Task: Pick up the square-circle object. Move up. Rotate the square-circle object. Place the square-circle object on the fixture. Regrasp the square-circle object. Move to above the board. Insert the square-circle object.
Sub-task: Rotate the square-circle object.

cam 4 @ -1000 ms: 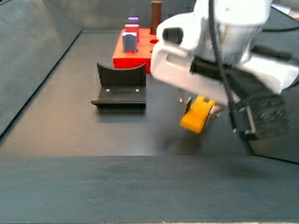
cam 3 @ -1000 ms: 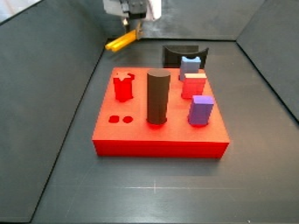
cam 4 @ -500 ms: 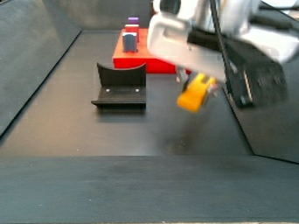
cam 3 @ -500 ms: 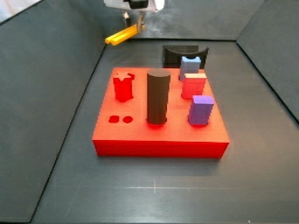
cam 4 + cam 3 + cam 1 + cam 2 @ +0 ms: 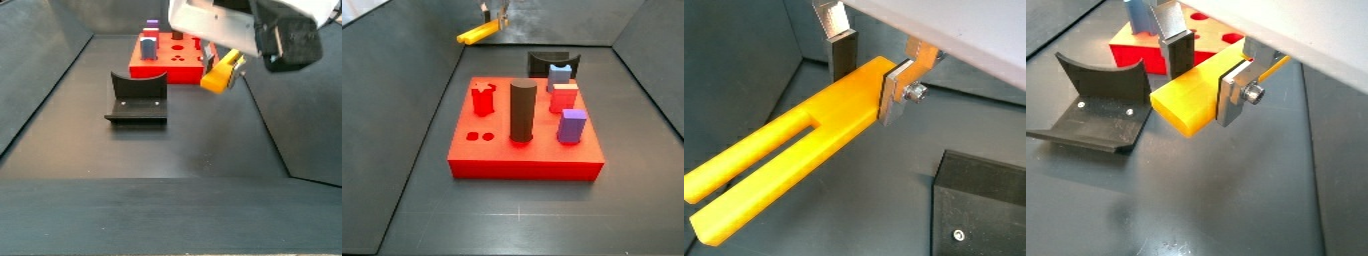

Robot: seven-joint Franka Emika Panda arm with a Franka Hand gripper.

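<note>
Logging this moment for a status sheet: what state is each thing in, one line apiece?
hand: shut on the square-circle object, raised above the floor.
square-circle object: held, lifted clear of the floor, tilted.
fixture: on the floor, nothing on it.
board: flat on the floor, pegs standing in it, two small holes open.
dark cylinder: upright in the board.
purple block: upright on the board.

No readable text anywhere.

The gripper [image 5: 1203, 72], raised above the table and clamped on the yellow peg [image 5: 791, 152], carries no lettering; neither do the red board [image 5: 523, 130] or the black fixture [image 5: 136, 98].
</note>
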